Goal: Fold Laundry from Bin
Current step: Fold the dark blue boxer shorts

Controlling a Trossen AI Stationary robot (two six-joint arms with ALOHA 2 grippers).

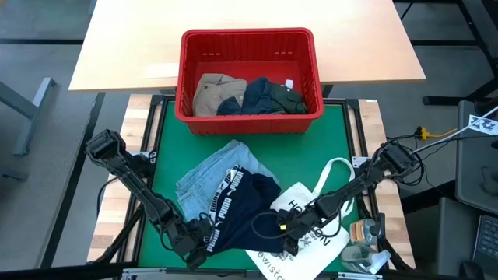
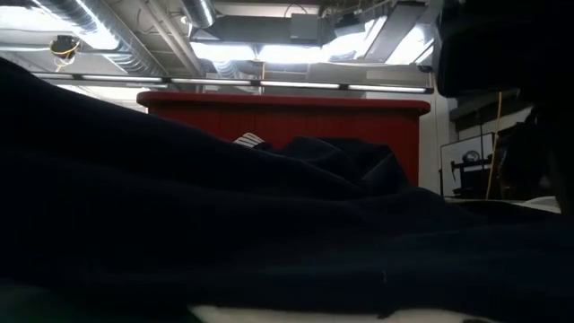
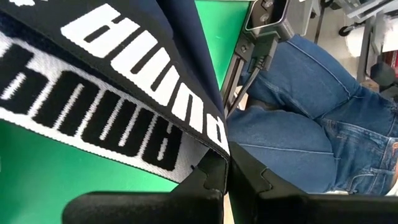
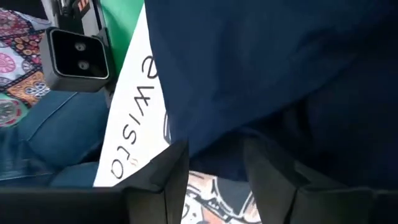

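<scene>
My green mat [image 1: 167, 148] covers the near table, and at its far edge sits the red bin [image 1: 249, 47], holding a khaki-tan garment [image 1: 214, 92] on its left side, a navy piece [image 1: 255, 95] in the middle and a dark green one [image 1: 289, 98] to the right; nearer to me on the mat lies the light blue denim [image 1: 214, 173], spread flat, with the navy garment [image 1: 245, 204] overlapping its right and near parts, its white waistband with black lettering [image 3: 112, 118] turned up along the left; a white tote bag [image 1: 307, 237] lies just right of the navy cloth, partly under it; in the low view the dark cloth fills much of the lower part, with the bin's red wall and the ceiling showing behind it; my left gripper [image 1: 204, 233] is at the near left edge of the navy garment, fingers [image 3: 205, 180] clenched tight on the waistband hem; my right gripper [image 1: 289, 227] is at the garment's near right edge over the tote, fingers [image 4: 171, 171] partly apart with navy cloth lying between them; whether they truly pinch it I cannot tell.
</scene>
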